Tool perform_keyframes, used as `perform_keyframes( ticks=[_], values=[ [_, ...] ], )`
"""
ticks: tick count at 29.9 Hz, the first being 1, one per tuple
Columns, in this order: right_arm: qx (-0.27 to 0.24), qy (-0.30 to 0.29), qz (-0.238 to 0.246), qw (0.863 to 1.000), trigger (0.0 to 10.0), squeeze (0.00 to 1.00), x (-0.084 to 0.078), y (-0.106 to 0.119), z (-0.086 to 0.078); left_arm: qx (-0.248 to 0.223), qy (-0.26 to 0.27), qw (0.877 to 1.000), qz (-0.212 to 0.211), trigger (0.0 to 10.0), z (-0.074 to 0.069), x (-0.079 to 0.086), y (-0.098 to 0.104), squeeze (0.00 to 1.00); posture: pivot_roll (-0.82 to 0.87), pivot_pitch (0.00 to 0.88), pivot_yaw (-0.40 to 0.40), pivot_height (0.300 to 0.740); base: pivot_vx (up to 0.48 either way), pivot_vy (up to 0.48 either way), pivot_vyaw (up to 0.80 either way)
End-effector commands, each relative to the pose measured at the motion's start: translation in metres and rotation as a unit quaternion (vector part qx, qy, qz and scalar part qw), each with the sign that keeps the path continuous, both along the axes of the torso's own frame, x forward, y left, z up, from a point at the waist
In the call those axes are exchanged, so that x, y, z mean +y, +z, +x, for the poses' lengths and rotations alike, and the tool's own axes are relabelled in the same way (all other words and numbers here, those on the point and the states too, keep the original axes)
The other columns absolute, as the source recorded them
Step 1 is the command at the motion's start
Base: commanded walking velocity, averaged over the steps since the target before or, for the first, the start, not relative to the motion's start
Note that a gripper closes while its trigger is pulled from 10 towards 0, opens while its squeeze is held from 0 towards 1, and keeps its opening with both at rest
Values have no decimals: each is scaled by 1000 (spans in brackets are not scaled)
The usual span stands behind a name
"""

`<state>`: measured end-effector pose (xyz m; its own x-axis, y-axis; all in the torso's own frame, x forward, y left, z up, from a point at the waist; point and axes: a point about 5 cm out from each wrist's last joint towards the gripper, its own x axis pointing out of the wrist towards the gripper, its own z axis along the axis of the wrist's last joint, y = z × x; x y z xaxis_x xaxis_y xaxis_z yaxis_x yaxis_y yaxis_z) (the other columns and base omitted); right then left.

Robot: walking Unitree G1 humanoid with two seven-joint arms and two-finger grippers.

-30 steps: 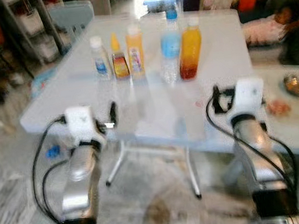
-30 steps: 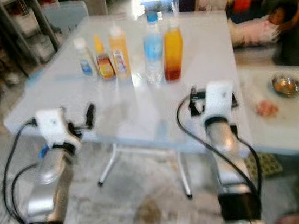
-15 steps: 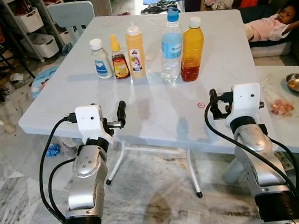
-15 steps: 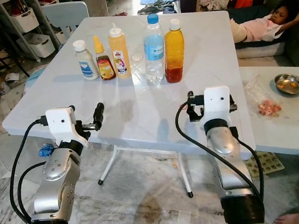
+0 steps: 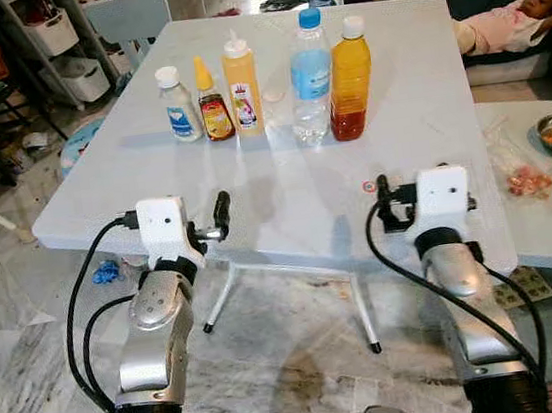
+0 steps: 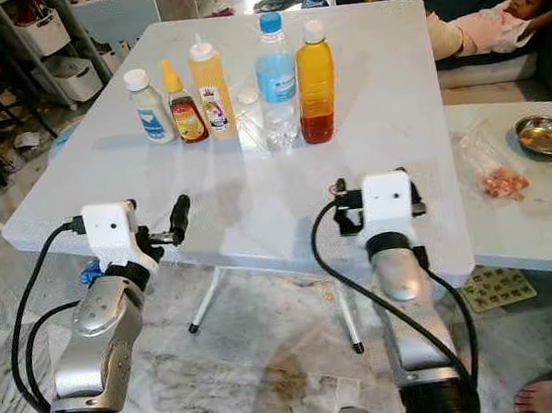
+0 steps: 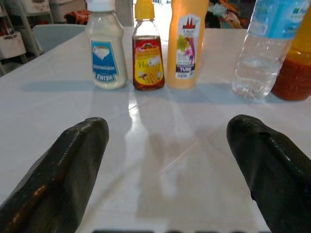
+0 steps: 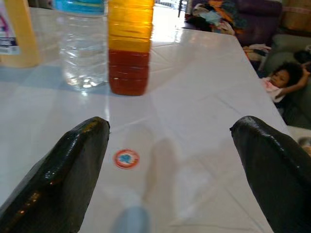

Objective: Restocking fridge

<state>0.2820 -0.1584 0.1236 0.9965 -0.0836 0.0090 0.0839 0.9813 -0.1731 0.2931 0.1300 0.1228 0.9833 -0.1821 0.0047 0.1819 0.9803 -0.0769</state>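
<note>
Facing the table (image 5: 424, 98): five bottles stand in a row at its far middle. Left gripper (image 7: 167, 145) and right gripper (image 8: 170, 155) both spread wide, empty, at its near edge. Advance squarely, take the orange bottle (image 5: 349, 77) low (top-heavy, likely).

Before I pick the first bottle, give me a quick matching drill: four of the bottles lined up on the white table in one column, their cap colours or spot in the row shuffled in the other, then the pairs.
Things:
1. mayonnaise bottle
2. honey bottle
3. water bottle
4. orange juice bottle

Descriptions:
A. blue cap, clear body
B. robot's right end of the row, white cap, darker red layer at the bottom
C. robot's left end of the row, white cap
D. yellow pointed cap

Pairs: 1-C, 2-D, 3-A, 4-B
</note>
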Motion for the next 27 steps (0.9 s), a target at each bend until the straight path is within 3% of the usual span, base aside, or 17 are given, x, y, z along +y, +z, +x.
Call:
perform_keyframes(
  ticks=[1,10,16,27],
  values=[
    [-26,3,-4,1000,10000,0,3,11,1,-5,-5,1000,0,10000,0,1,3,0,-61,58,110,740,262,0,0],
    [-59,-26,-43,997,10000,0,-11,26,5,-9,-5,1000,-4,10000,2,-1,5,0,-65,48,99,740,305,0,384],
    [-69,-26,-71,995,10000,0,-13,29,1,-10,-5,1000,-6,10000,2,-3,5,0,-73,41,91,740,301,0,0],
    [-69,-37,-75,994,10000,0,-13,27,-3,-10,-11,1000,-23,10000,-2,-3,2,0,-75,40,82,740,0,0,0]
  ],
)
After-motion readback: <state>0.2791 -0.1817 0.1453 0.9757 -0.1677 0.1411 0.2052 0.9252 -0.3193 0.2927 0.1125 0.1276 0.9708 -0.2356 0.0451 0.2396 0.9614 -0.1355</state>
